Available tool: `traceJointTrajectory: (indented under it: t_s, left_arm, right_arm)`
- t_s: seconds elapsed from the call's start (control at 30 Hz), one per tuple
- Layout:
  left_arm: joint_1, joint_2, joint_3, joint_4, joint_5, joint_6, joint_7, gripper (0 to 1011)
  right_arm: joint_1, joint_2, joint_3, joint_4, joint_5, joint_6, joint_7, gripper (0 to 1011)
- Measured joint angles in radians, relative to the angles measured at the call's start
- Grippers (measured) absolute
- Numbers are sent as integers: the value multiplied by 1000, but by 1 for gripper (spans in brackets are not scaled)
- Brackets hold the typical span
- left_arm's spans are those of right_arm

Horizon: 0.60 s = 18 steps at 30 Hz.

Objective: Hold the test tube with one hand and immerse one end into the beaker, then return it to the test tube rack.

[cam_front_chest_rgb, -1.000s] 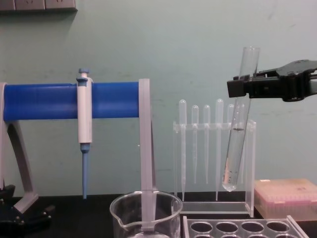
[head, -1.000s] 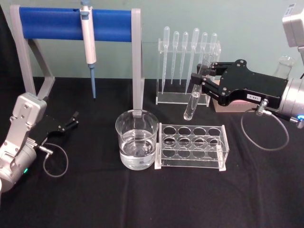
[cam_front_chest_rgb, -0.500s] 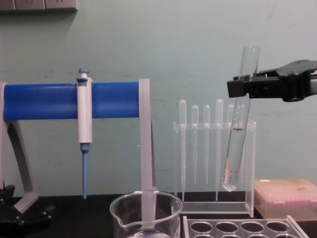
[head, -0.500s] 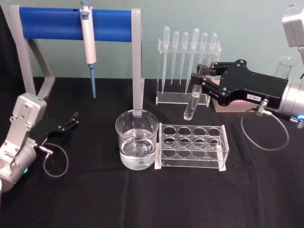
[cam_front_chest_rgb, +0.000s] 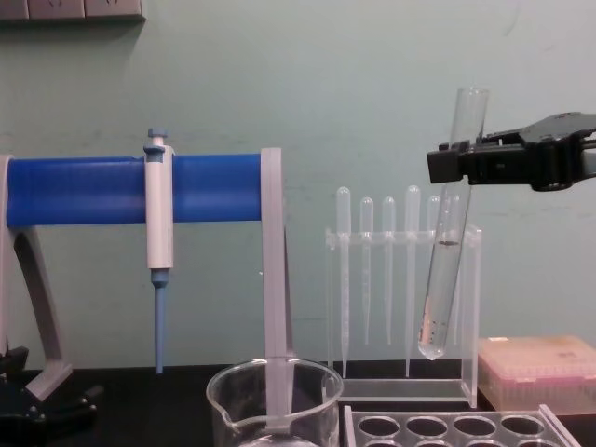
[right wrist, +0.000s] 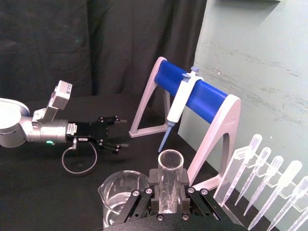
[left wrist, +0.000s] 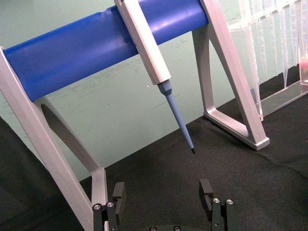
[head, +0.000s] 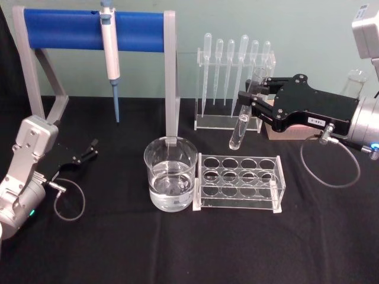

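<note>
The test tube (head: 241, 123) is a clear glass tube hanging slightly tilted in the air, above and behind the clear rack. My right gripper (head: 251, 94) is shut on its upper part, just below the rim. In the chest view the test tube (cam_front_chest_rgb: 443, 279) hangs with its round bottom well above the table, held by the right gripper (cam_front_chest_rgb: 456, 166). The beaker (head: 171, 175) stands left of the rack with water in it, to the left of and lower than the tube. My left gripper (head: 90, 149) rests open, low at the table's left.
A clear rack with round holes (head: 239, 181) sits right beside the beaker. Behind stand a pipette holder (head: 234, 89) and a blue bar frame (head: 95, 29) with a hanging pipettor (head: 110, 47). A pink box (cam_front_chest_rgb: 536, 372) lies at the far right.
</note>
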Motion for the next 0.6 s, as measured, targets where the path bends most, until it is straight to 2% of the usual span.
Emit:
traceJointTrajectory:
  t_s: [0.6]
  left_arm:
    - [0,0,0,0,0,0,0,1000]
  right_arm:
    - [0,0,0,0,0,0,0,225]
